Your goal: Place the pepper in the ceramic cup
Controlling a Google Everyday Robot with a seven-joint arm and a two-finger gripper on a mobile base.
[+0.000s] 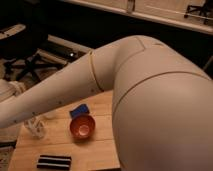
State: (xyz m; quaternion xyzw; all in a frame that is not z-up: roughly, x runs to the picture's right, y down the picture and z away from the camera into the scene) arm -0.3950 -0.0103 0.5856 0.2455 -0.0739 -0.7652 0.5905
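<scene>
Pepper is not made out anywhere in view; the frame is crossed by the white arm [75, 92], from right down to the left edge.
The gripper is hidden past the left edge, fingers slightly apart; what is held, if anything, cannot be told. On the wooden table [95, 150] at lower left, an orange bowl [82, 127] is seen just below a blue object [79, 110], with a whitish patterned bottle-like object [36, 126] to its left and a black-and-white striped object [54, 161] near the bottom edge.
</scene>
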